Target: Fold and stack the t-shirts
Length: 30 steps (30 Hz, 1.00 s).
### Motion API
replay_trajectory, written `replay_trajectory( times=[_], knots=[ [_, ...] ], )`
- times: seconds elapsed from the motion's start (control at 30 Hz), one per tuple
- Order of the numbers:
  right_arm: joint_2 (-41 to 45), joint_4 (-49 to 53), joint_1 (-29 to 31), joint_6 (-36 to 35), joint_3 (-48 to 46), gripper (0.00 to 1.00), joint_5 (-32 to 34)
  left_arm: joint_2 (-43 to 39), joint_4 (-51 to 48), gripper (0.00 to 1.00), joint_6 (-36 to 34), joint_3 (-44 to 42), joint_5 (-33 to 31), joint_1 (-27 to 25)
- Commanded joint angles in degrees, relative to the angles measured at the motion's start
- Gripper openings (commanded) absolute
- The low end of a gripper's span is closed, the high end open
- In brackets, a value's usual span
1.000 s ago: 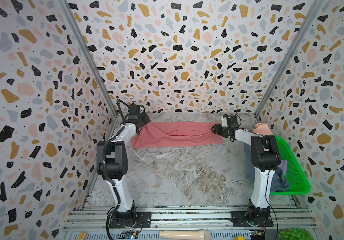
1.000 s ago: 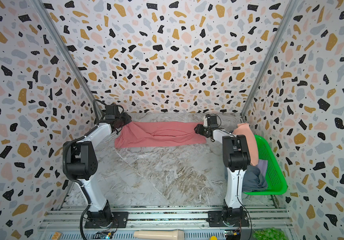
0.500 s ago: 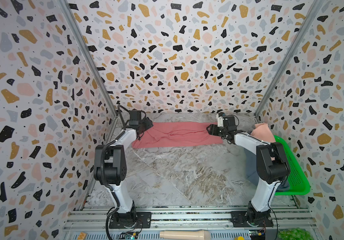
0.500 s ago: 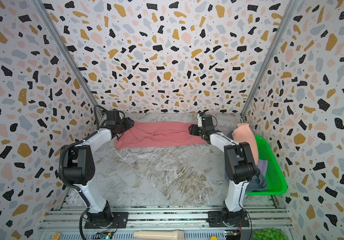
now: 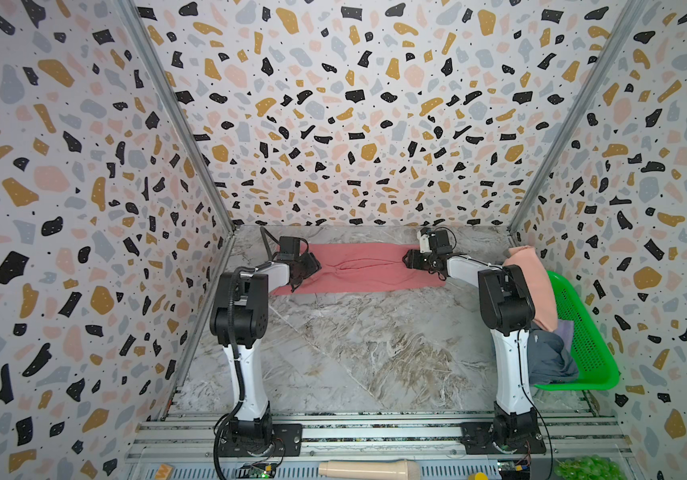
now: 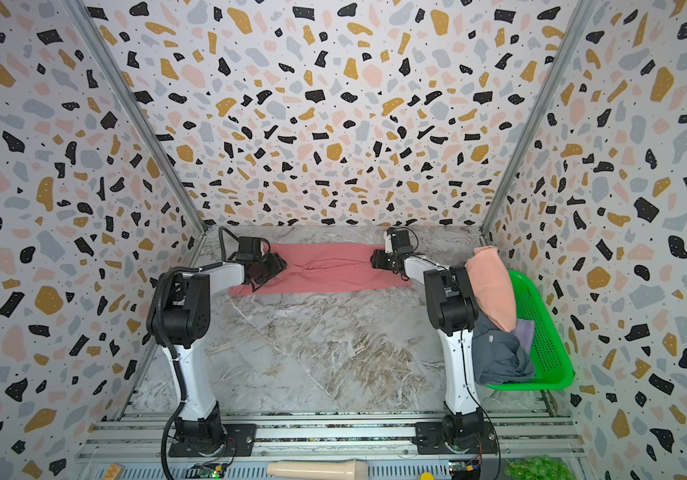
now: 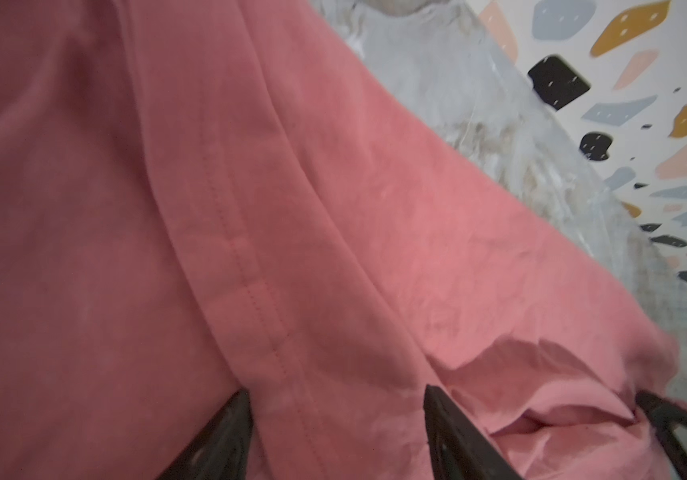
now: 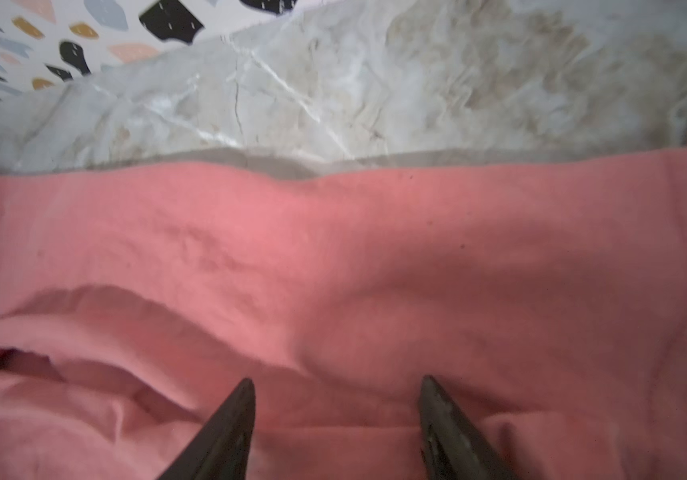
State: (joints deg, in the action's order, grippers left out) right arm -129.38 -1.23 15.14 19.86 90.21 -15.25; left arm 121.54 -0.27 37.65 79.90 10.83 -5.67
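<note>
Rose-red t-shirt (image 5: pixel 358 270) lies as a long band across the far table (image 5: pixel 354 353). Left pincer (image 5: pixel 311 266) and right pincer (image 5: pixel 408 259) hang over its ends, both spread open, gripping nothing.

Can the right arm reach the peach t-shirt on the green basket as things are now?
Probably yes. The peach t-shirt lies uppermost on the green basket, close beside that arm, nothing covering it; the right gripper is open over the rose-red t-shirt, holding nothing.

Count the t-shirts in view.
4: a rose-red t-shirt spread far back on the table; peach t-shirt, lavender t-shirt and blue-grey t-shirt heaped at the green basket. Others may hide beneath.
</note>
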Motion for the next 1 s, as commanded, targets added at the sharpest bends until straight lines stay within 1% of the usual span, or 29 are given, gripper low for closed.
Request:
replay_trajectory(
  times=[0.0, 0.07, 0.13, 0.23, 0.3, 0.37, 0.43, 0.53, 0.57, 0.6, 0.67, 0.73, 0.83, 0.9, 0.97],
  knots=[
    [5.0, 5.2, 1.0, 1.5, -8.9, 0.62, -3.6, 5.4, -2.0, 0.67, -1.4, 5.2, -0.1, 0.0],
    [8.2, 5.5, 2.8, 2.1, -15.2, 0.62, -5.3, 8.6, -3.5, 0.67, -3.1, 10.0, 1.1, 0.0],
    [12.3, 6.0, 5.4, 2.5, -21.6, 0.62, -6.3, 11.6, -5.2, 0.67, -4.5, 15.2, 3.6, -0.3],
    [19.4, 6.2, 11.0, 4.0, -30.5, 0.63, -9.1, 15.2, -6.9, 0.67, -7.1, 22.4, 7.6, -2.1],
    [23.5, 6.5, 15.5, 4.6, -34.3, 0.64, -10.3, 17.7, -7.2, 0.67, -8.3, 27.2, 11.3, -4.2],
    [26.3, 6.6, 19.8, 4.5, -36.1, 0.66, -11.4, 20.3, -8.0, 0.67, -9.7, 32.5, 14.6, -6.9],
    [27.7, 7.9, 23.0, 4.0, -35.6, 0.66, -10.6, 21.9, -8.2, 0.67, -10.1, 36.0, 15.8, -9.2],
    [29.9, 9.8, 25.4, 1.3, -33.5, 0.68, -9.9, 22.5, -6.4, 0.68, -10.1, 38.9, 18.1, -11.3],
    [30.9, 9.9, 25.6, 0.7, -33.0, 0.69, -10.0, 22.3, -6.2, 0.72, -10.4, 39.6, 19.2, -11.4],
    [32.1, 10.2, 25.7, 0.6, -32.5, 0.70, -9.2, 21.6, -5.9, 0.75, -10.5, 39.8, 19.7, -11.2],
    [35.1, 10.6, 25.4, 0.8, -32.3, 0.75, -5.1, 18.9, -5.9, 0.77, -11.5, 38.6, 19.1, -10.5],
    [37.2, 9.3, 24.5, 0.7, -33.3, 0.80, -2.9, 14.5, -4.8, 0.79, -11.6, 33.7, 18.0, -9.4],
    [36.1, 7.9, 22.3, 0.5, -34.2, 0.80, -1.5, 9.7, -5.8, 0.80, -13.0, 27.0, 16.3, -8.7],
    [34.5, 6.8, 21.4, -0.7, -34.0, 0.80, -1.5, 8.5, -7.7, 0.80, -14.3, 24.3, 14.0, -8.7],
    [32.8, 6.4, 21.5, -2.2, -33.5, 0.79, -1.5, 8.5, -8.4, 0.80, -14.9, 22.6, 13.5, -8.7]
  ],
)
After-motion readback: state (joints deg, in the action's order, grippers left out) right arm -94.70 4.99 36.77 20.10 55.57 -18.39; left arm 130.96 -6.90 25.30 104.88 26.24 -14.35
